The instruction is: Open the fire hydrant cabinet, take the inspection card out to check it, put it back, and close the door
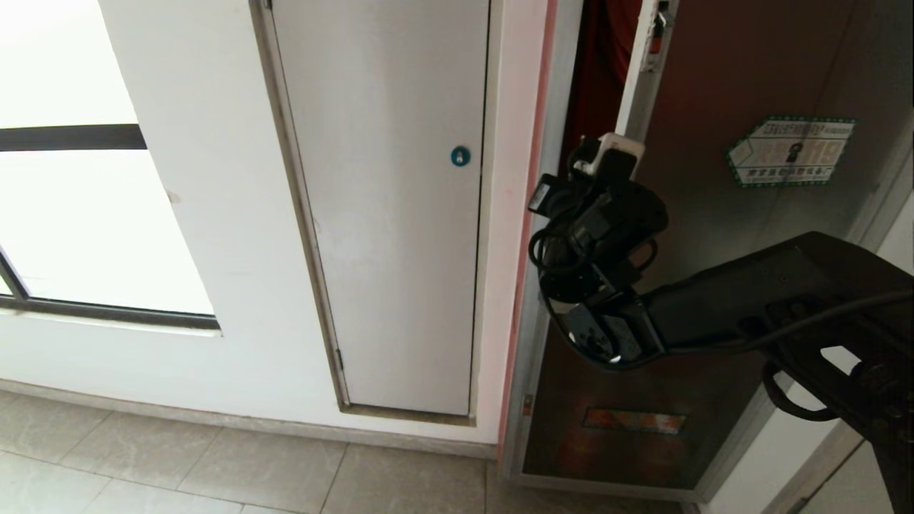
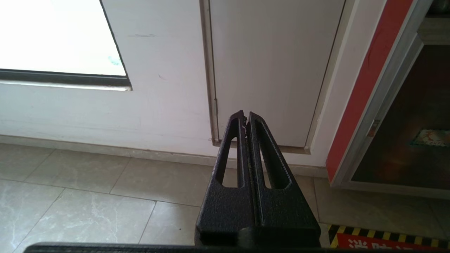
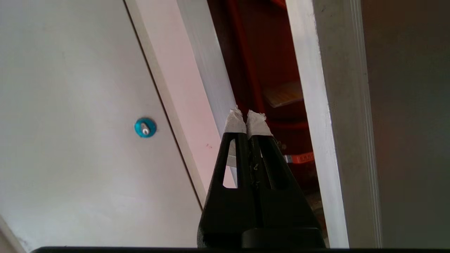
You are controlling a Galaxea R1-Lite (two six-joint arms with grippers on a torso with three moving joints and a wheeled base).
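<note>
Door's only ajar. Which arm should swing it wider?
Right. The right gripper, jaws shut and empty, sits at the gap beside the door edge, red cabinet interior ahead. The left gripper hangs low over the floor tiles, facing the white door.

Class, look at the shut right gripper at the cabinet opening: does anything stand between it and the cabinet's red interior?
Nothing visible does. The right gripper points into the gap between the cabinet frame and the door edge, which stands ajar.

Bldg corridor / public indoor hallway. White wall w/ flush white service door (image 1: 385, 214), small blue round lock (image 1: 460, 155). Built-in fire hydrant cabinet (image 1: 532, 300), silver frame, red interior, beside it. Grey tiled floor (image 1: 178, 464), window (image 1: 64, 214) at left, yellow-black hazard floor marking (image 2: 386, 236).
</note>
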